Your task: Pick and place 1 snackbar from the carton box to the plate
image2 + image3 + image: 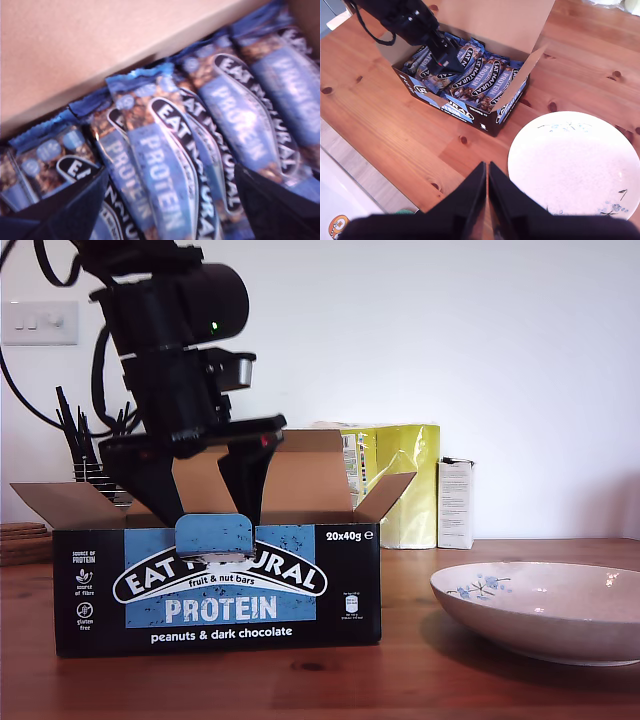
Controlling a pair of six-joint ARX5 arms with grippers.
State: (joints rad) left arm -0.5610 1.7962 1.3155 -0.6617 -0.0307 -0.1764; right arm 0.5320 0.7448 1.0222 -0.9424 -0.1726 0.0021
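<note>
My first gripper [170,200] and my second gripper [487,170] are both black. The carton box [220,590] is brown cardboard, its front black and blue with white lettering. The snackbar [155,150] has a blue, black and white wrapper. The plate [560,625] is cream with a blue flower sprig [480,586].

Shows a yellow packet [400,485] upright at the back of a wooden table [300,680], against a white wall [450,330]. Shows a white carton [455,503] just beside the packet, toward the exterior view's right. Well apart from the packet, toward that view's left: light switch [40,323], dark sticks [80,435].
</note>
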